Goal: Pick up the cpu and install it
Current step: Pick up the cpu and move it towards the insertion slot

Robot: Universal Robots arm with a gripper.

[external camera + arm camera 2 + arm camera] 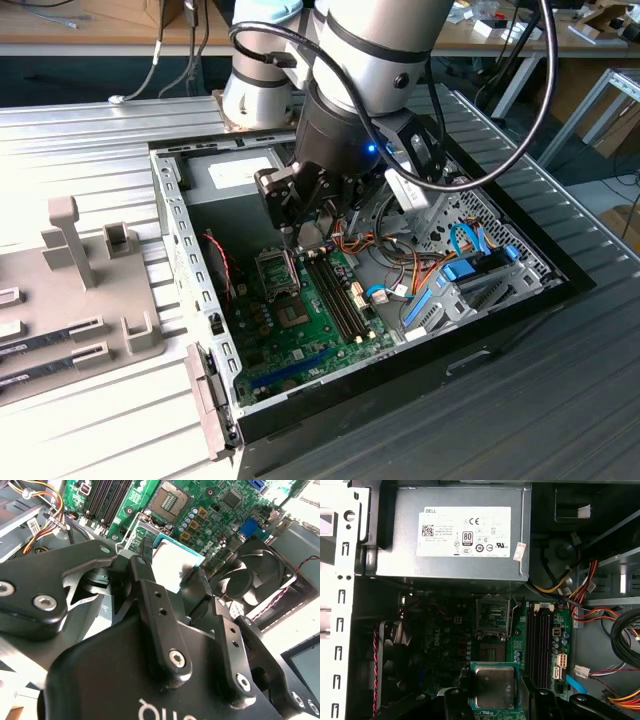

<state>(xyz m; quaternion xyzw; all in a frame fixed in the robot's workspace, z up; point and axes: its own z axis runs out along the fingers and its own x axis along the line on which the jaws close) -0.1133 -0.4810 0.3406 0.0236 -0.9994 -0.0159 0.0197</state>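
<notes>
Pincer [172, 562] grips the cpu [494, 686] between its fingertips, above the motherboard [214, 526].

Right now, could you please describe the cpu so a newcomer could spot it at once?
Inside the open computer case, find the gripper above the green motherboard. The cpu is the flat square held between its fingers; its silver-grey lid and green rim set it apart from the empty socket nearby.

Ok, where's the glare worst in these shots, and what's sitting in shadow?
At the exterior view's left the table is washed out white. Second wrist view: the cpu lid glares pale. First wrist view: the motherboard lies in deep shadow.
</notes>
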